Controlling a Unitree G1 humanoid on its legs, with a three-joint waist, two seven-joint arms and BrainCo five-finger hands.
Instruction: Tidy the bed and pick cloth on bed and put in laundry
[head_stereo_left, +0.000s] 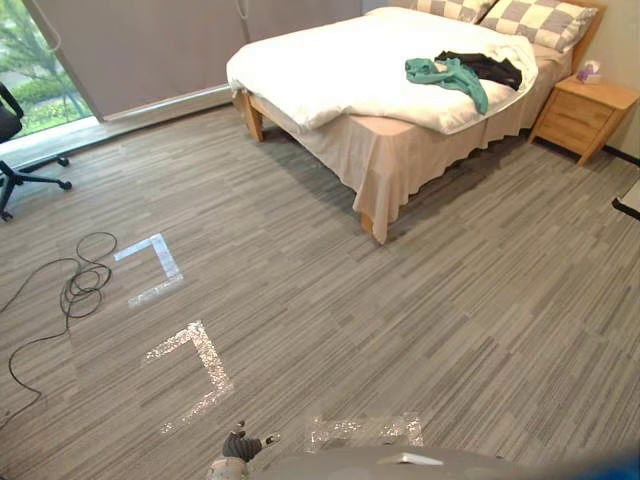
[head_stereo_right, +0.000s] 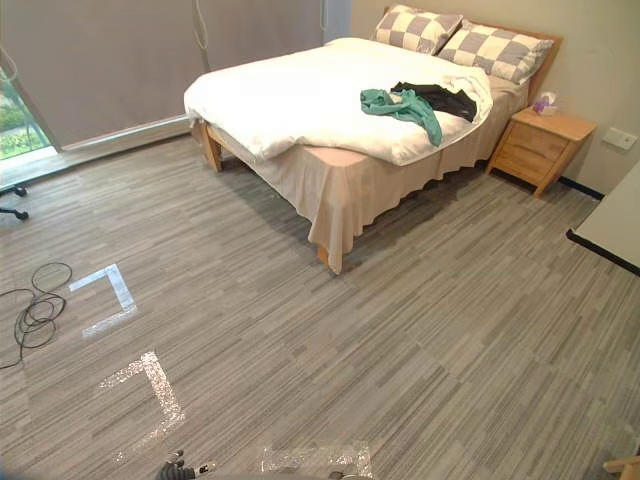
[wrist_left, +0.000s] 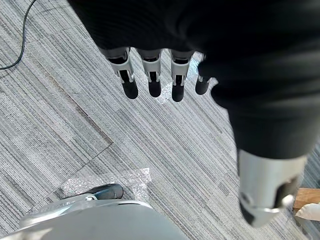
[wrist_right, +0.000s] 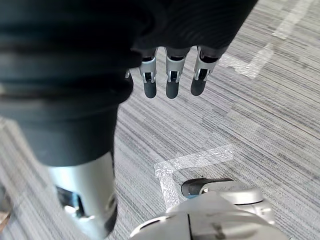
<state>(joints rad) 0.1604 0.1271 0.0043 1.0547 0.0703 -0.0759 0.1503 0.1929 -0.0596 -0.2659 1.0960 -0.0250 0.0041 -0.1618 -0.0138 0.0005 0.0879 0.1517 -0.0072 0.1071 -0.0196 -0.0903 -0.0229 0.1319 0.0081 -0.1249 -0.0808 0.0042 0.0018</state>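
Although the view's edge cuts most of it off, a black office chair (head_stereo_left: 8, 118) stands far left of the bed (head_stereo_left: 400, 165). Between chair and bed, pale tape corners (head_stereo_left: 168, 262) mark the carpet (head_stereo_left: 450, 320). On the bed's white duvet (head_stereo_left: 330, 70), just below the checked pillows (head_stereo_left: 545, 20), a crumpled teal garment (head_stereo_left: 450, 76) touches a black garment (head_stereo_left: 490, 68) whose shape is hard to make out. Right of the bed stands a wooden nightstand (head_stereo_left: 585, 110). The left hand (wrist_left: 152, 75) and right hand (wrist_right: 171, 77) hang above the carpet, well apart from the bed, fingers straight, holding nothing.
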